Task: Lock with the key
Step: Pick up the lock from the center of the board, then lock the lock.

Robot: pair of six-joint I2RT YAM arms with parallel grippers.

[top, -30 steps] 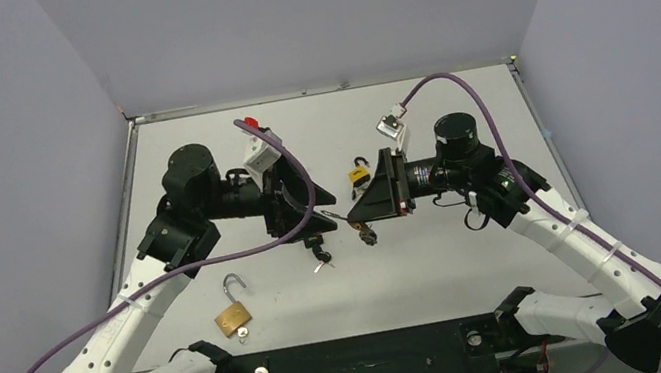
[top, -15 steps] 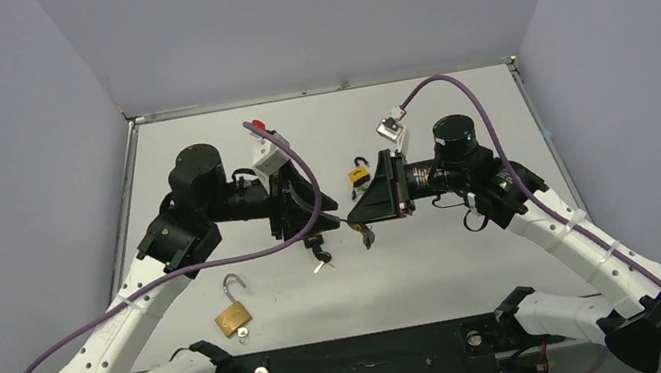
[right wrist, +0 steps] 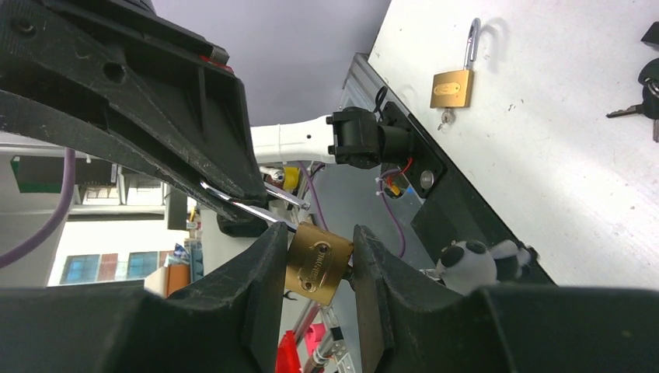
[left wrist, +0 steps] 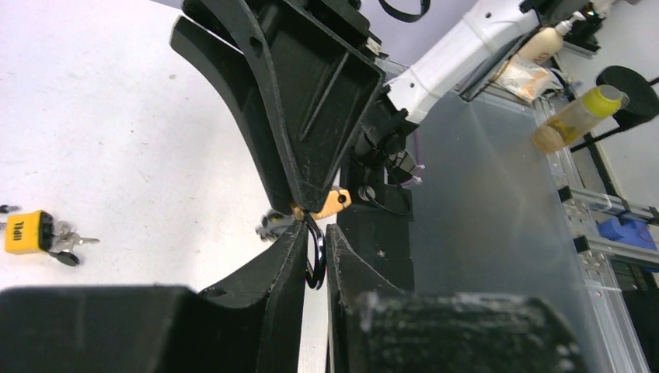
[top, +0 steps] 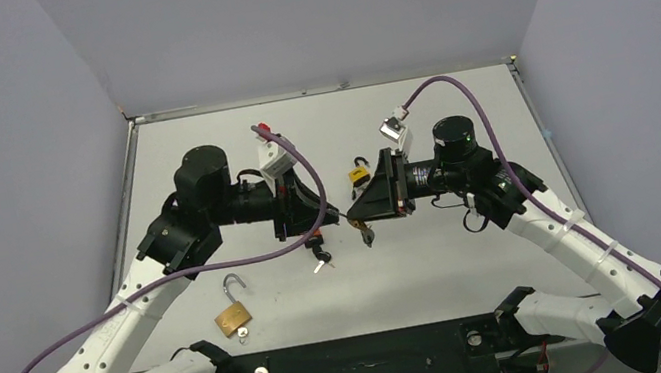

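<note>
The right gripper (right wrist: 319, 242) is squeezing the brass padlock (right wrist: 314, 268) up in the air. The left gripper (left wrist: 314, 233) is pinching the padlock's open shackle. Turning is still waiting.

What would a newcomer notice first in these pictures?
Above the middle of the table, the right pincer grips a brass padlock while the left pincer holds its open shackle. On the table lie an open brass lock, near left, and a yellow lock farther back.
</note>
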